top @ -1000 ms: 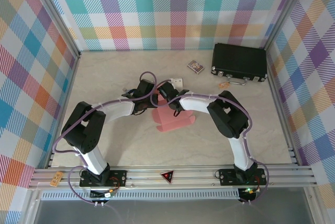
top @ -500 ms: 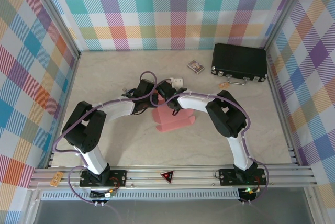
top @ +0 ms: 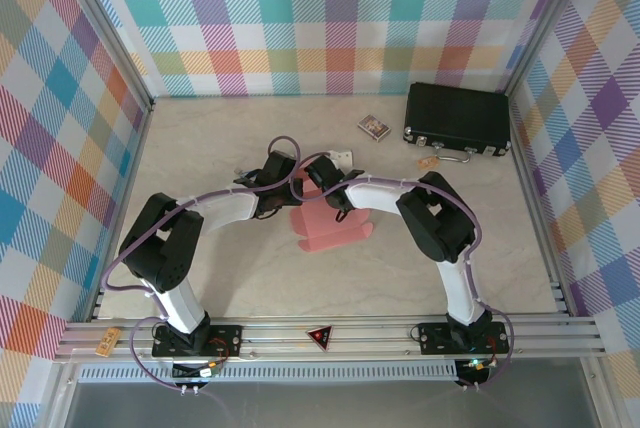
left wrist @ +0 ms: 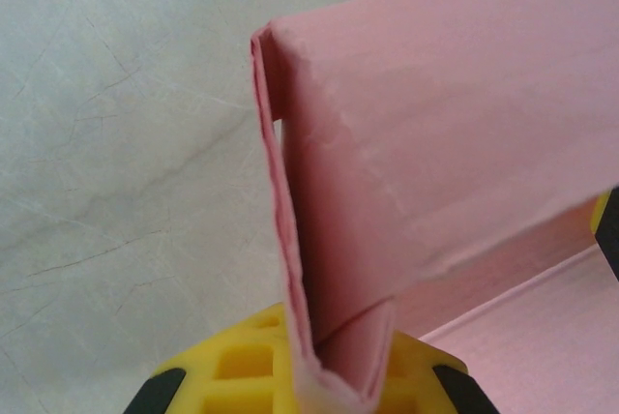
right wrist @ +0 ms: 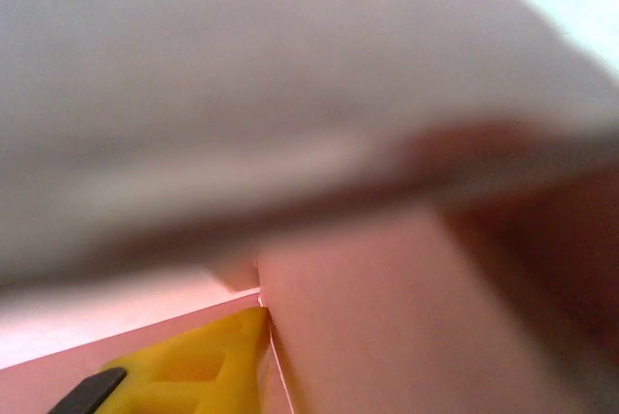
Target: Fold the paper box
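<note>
Top view: the paper box (top: 335, 233), a salmon-pink sheet, lies at the centre of the table (top: 220, 268). Its long axis runs top to bottom, tilted slightly. Both arms meet at its upper edge. My left claw (top: 288, 200) is at the upper left corner and my right claw (top: 333, 198) is just beside it, over the upper middle. From both claws, the body of the sheet lies toward the bottom of the frame. A black case (top: 458, 118) sits well apart at the upper right.

Left wrist view: a pink panel stands upright from the sheet, folded back on itself, and rises from bottom centre to the upper right. Its doubled lower edge sits between my yellow fingers (left wrist: 237, 364), which look closed on it. I judge that this claw has hold of the box.

Right wrist view: a blurred pink panel crosses the top of the frame, very close to the lens. One yellow finger (right wrist: 193, 375) shows at lower left, against more pink card. This claw is partly open; I cannot tell whether it holds anything.

I judge the next fold turns on that raised panel, with the right arm nearer the free card.
</note>
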`<state>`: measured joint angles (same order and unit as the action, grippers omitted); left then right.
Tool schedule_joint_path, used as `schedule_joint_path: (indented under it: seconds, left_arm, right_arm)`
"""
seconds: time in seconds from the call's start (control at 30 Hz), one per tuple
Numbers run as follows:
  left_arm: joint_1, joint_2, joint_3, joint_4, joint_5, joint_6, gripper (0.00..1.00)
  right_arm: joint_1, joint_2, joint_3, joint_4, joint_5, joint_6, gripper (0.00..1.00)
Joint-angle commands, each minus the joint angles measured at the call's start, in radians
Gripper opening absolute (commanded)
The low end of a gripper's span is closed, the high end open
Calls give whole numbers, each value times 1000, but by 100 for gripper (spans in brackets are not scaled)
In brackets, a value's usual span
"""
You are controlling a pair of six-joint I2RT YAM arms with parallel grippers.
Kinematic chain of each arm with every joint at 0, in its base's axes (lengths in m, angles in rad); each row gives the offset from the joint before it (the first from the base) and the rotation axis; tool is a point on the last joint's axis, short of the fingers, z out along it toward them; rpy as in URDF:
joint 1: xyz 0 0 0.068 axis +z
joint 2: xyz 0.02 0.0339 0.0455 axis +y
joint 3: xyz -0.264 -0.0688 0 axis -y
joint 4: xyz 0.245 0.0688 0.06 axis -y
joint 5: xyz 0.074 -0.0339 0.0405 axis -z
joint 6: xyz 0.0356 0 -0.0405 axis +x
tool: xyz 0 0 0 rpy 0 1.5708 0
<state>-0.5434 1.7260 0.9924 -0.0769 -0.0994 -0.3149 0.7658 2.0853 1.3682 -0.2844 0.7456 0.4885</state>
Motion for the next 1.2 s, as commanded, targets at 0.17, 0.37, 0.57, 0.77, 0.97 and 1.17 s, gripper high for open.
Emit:
schedule_joint_path:
  seconds: [0.17,0.37,0.57,0.77,0.97,1.17]
  left_arm:
    - [-24,25,9,-64,2,-6,3]
    - [-25,30,14,-66,-3,-21,3]
    - [-23,32,28,-73,-22,-87,4]
    - [-24,44,73,-110,-30,-220,3]
    - [-26,51,113,-106,65,-358,0]
    - [-30,28,164,-260,66,-580,0]
  right_arm:
    - [1,-57,-33,7,-25,-38,48]
    - [4,-100,-79,24,-69,-45,63]
    - [6,-208,-165,71,-170,-105,70]
    - [4,-366,-254,84,-256,-177,74]
    - [-7,-520,-303,43,-313,-212,75]
    - [-94,-627,-292,-80,-332,-204,76]
